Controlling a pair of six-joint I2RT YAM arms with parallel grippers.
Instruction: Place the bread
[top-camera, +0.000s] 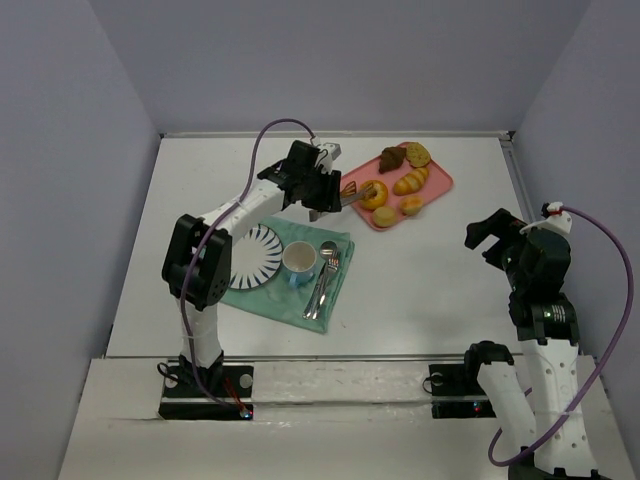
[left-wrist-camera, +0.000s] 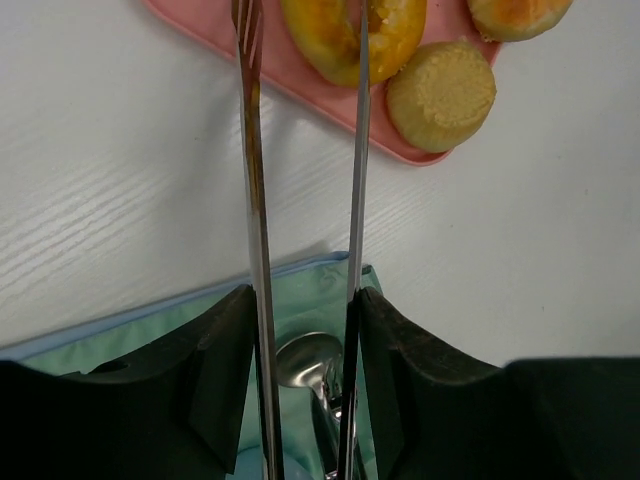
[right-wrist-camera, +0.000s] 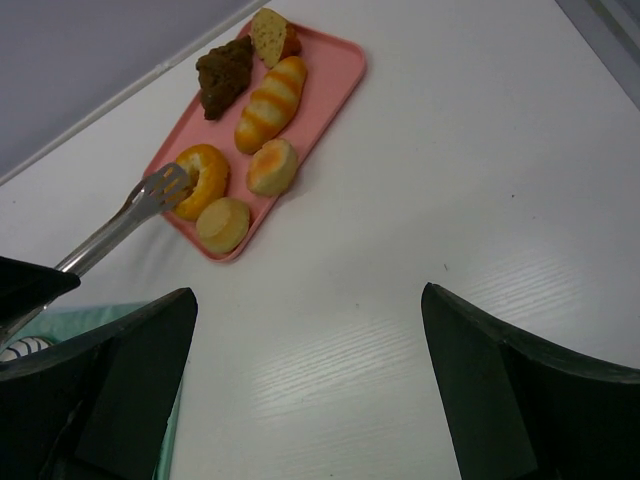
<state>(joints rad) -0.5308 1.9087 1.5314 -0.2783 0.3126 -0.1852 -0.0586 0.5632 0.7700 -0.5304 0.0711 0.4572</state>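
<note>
1. Top external view: the left claw (top-camera: 322, 190) pinches a pair of metal tongs (top-camera: 350, 193) and holds them out over the near-left corner of the pink tray (top-camera: 440, 190). The tips are at the ring-shaped bread (top-camera: 374, 194) lying in that corner.
2. Left wrist view: the claw's two black fingers (left-wrist-camera: 225, 370) press on the outside of the tong arms, so the tongs are gripped but only part-squeezed. One arm passes just left of the ring-shaped bread and the other crosses over it. I cannot tell whether the bread is clamped yet.
3. The bread rests on the tray beside a round bun (left-wrist-camera: 440, 95), with the other pastries farther along the tray.
4. The right claw (top-camera: 495, 235) hangs spread wide and holds nothing, well off the tray's near-right side.
5. My judgement is that the step in hand is picking up the bread, so the task is early and nothing has been delivered.
6. The next move calls for a firmer squeeze so the tips bite the ring. Then comes a straight lift clear of the tray rim and a swing to the striped plate (top-camera: 255, 255), which sits on the green cloth (top-camera: 335, 290) off the tray's near-left side.
7. The likely risk is the ring slipping from the smooth tips or nudging the bun.
</note>
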